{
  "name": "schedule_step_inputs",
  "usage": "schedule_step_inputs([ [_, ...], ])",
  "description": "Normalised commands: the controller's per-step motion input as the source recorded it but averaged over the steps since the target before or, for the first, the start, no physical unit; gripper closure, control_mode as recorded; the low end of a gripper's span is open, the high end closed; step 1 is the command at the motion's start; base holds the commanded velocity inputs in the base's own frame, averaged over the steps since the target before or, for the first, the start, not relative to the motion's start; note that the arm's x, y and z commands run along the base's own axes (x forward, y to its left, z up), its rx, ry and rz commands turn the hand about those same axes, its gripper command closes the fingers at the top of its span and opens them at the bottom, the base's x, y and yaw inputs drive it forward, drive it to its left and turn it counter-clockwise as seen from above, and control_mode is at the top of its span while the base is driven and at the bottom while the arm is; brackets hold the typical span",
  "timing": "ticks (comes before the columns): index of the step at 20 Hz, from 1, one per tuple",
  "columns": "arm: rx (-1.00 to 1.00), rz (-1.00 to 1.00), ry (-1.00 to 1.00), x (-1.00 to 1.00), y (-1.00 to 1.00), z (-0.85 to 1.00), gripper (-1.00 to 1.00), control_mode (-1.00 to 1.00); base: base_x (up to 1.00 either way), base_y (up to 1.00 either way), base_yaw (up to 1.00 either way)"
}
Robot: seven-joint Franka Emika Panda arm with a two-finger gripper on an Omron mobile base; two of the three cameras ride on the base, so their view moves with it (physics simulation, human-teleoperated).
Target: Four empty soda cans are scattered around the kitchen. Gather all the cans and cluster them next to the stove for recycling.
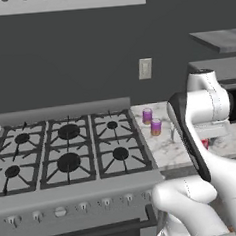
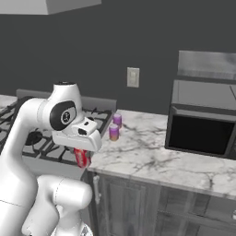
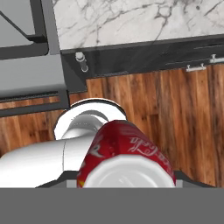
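My gripper (image 2: 81,151) is shut on a red soda can (image 2: 82,161), held in the air over the floor in front of the corner where the stove (image 2: 45,145) meets the marble counter. The hand view looks down past the can's silver top and red side (image 3: 127,151) to the floor. A sliver of that can (image 1: 206,143) peeks out behind my arm. Two purple soda cans (image 1: 147,115) (image 1: 156,126) stand upright on the counter just right of the stove (image 1: 71,194), and they also show from the right as the can at the back (image 2: 117,120) and the can at the front (image 2: 114,132).
A black-fronted microwave (image 2: 200,134) sits on the marble counter (image 2: 147,159) to the right, under a grey shelf (image 2: 207,64). A wall outlet (image 2: 132,77) is behind the cans. Cabinet doors and a wooden floor (image 3: 175,109) lie below the counter edge.
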Motion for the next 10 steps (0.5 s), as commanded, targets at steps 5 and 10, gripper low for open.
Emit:
schedule_step_inputs([
  [5,0.0,0.0,0.0,0.0,0.0,0.0,1.0,1.0,0.19,0.26,-0.02],
  [10,0.0,0.0,0.0,0.0,0.0,0.0,1.0,1.0,0.06,0.1,0.0],
])
